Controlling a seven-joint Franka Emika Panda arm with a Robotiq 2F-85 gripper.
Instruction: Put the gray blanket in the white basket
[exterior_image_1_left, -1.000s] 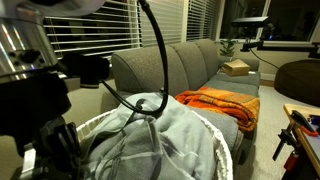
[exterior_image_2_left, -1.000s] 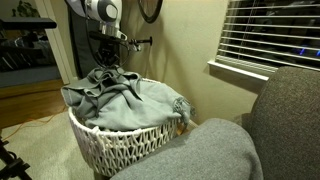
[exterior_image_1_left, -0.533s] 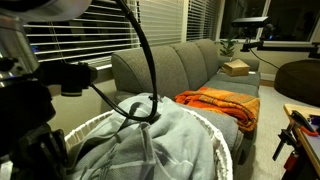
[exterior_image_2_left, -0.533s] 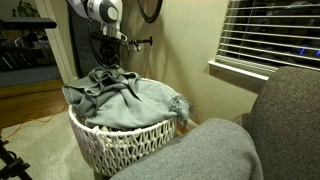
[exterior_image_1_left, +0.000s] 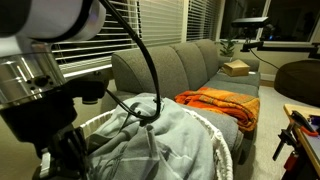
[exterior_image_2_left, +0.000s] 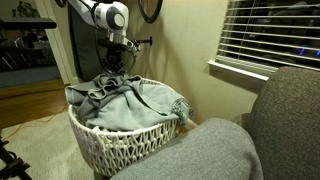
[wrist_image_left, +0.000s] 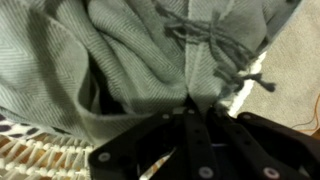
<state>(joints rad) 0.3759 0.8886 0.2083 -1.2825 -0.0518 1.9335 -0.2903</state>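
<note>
Since the earlier frame the arm (exterior_image_2_left: 108, 16) has dipped and the gathered peak of the gray blanket (exterior_image_2_left: 135, 102) has sunk lower. The blanket lies heaped inside the white basket (exterior_image_2_left: 120, 148), filling it to the rim. The claw (exterior_image_2_left: 114, 72) is closed tight, pinching a fold at the heap's top. An orange blanket (exterior_image_1_left: 215, 102) lies on the nearby sofa (exterior_image_1_left: 175, 62).

An orange blanket (exterior_image_1_left: 220, 103) is lying on the gray sofa (exterior_image_1_left: 185, 62), a cardboard box (exterior_image_1_left: 237, 68) is sitting at its far end, and closed blinds (exterior_image_1_left: 172, 20) are hanging behind it.
</note>
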